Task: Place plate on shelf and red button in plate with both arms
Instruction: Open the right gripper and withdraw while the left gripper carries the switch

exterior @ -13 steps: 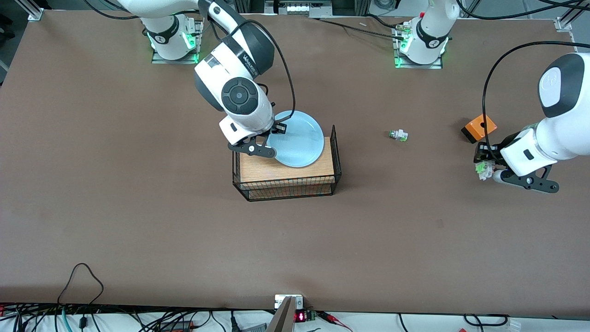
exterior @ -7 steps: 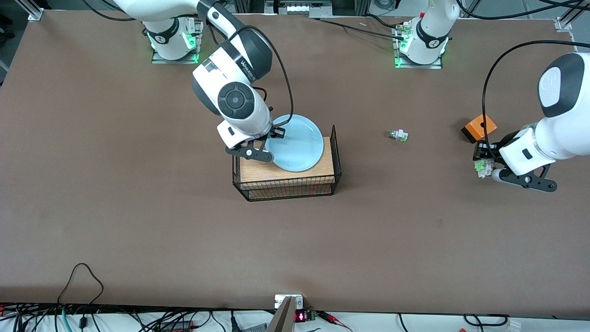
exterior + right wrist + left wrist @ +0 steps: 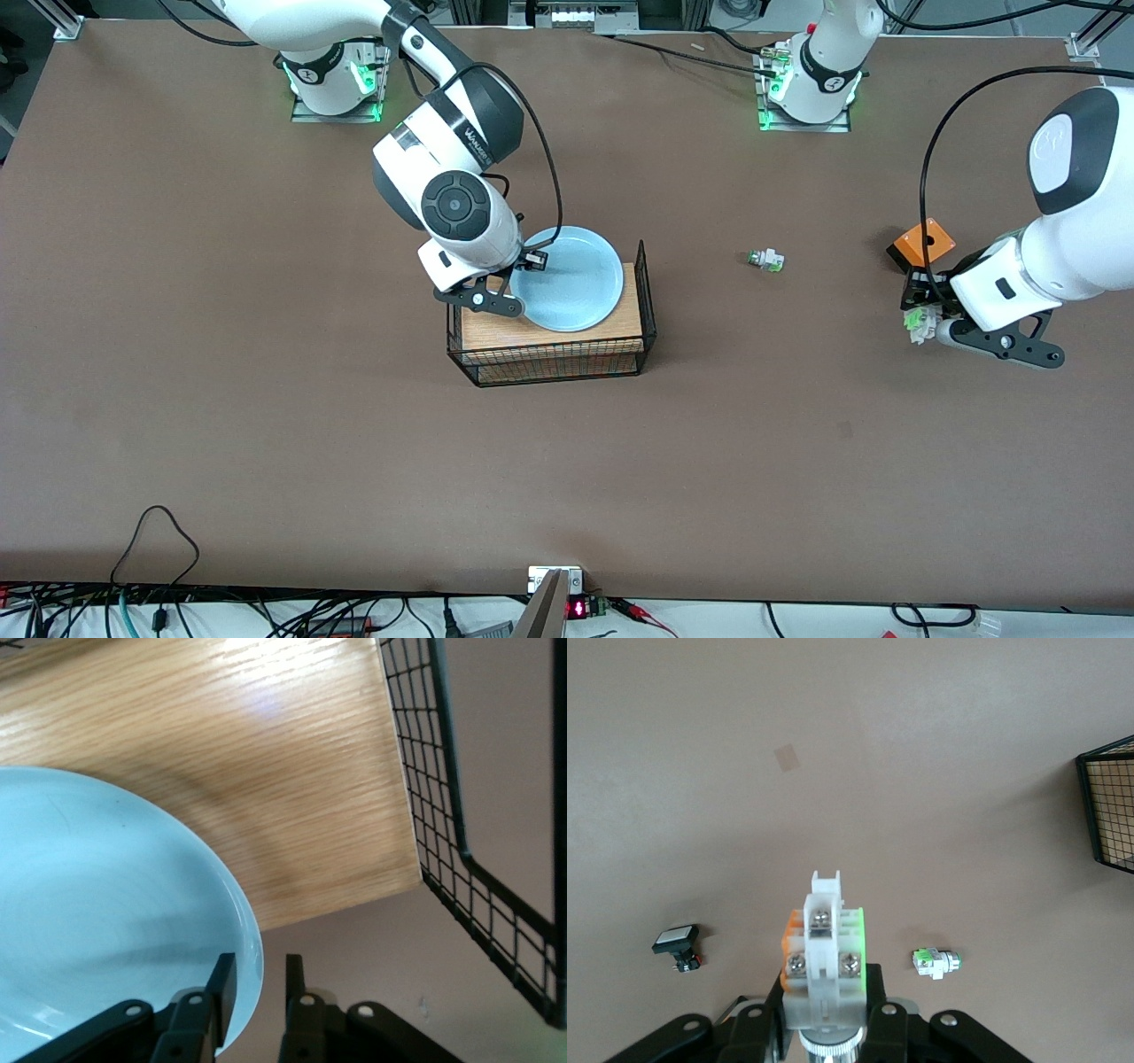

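My right gripper is over the wire basket. It is opening on the rim of the pale blue plate, one finger inside the rim and one outside. The right wrist view shows the plate just above the wooden board, with the right gripper at its edge. My left gripper hovers over the table at the left arm's end. It is shut on the red button, a whitish body with green and orange sides. The button's cap is hidden in the left gripper.
A white-green part lies on the table between the basket and the left gripper, also in the left wrist view. A black part with a white face lies nearby. An orange box sits by the left gripper. The basket has a tall wire wall.
My right gripper has carried the plate a little toward the right arm's end and lower over the basket's board. My left gripper has shifted slightly toward the table's middle with the button.
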`<state>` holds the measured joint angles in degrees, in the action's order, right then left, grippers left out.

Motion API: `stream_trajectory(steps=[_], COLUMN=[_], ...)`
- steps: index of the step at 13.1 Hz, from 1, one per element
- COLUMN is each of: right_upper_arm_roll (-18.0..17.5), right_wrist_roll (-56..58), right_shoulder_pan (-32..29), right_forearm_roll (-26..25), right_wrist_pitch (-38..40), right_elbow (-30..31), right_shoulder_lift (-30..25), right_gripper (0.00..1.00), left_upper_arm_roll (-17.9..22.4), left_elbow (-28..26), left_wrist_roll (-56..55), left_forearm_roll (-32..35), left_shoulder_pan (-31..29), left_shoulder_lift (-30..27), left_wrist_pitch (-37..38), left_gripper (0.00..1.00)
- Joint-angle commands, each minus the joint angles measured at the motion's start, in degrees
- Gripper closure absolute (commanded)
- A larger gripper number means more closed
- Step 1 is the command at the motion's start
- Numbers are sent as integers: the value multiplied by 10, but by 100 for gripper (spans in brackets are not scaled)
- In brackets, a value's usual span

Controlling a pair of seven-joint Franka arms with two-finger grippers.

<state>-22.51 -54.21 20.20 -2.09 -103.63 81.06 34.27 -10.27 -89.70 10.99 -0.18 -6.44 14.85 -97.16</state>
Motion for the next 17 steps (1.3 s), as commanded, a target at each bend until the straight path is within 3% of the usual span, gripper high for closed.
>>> stream_trajectory(steps=[1, 3, 5, 7, 9, 14, 17], right_upper_arm_roll=[-5, -5, -5, -8, -6, -5, -3], right_wrist_roll=[-11, -7, 2, 16, 31, 134, 215], right_shoulder_pan=[-15, -19, -25, -37, -47, -124, -179], right_forearm_roll=[0, 1, 1, 1, 1, 0, -1], right_wrist_pitch=[-6, -10, -41, -43, -39, 67, 131], right_elbow=[-6, -27, -37, -39, -39, -39, -39], right_shoulder_lift=[-3, -3, -5, -12, -39, -108, -129], right_gripper=[41, 24, 0, 0, 0, 0, 0], left_upper_arm_roll=[-5, -25, -37, -60, -88, -222, -229], left_elbow=[12, 12, 12, 19, 61, 72, 72], left_wrist_roll=[-1, -8, -32, -54, -97, -282, -327], left_forearm_roll=[3, 7, 9, 9, 2, 6, 1], left_shoulder_pan=[1, 1, 2, 1, 1, 10, 57], left_shoulder_lift=[-3, -14, -24, -27, -26, -18, 6], left_wrist_pitch=[28, 32, 35, 59, 102, 108, 107], left_gripper=[100, 100, 100, 100, 100, 100, 100])
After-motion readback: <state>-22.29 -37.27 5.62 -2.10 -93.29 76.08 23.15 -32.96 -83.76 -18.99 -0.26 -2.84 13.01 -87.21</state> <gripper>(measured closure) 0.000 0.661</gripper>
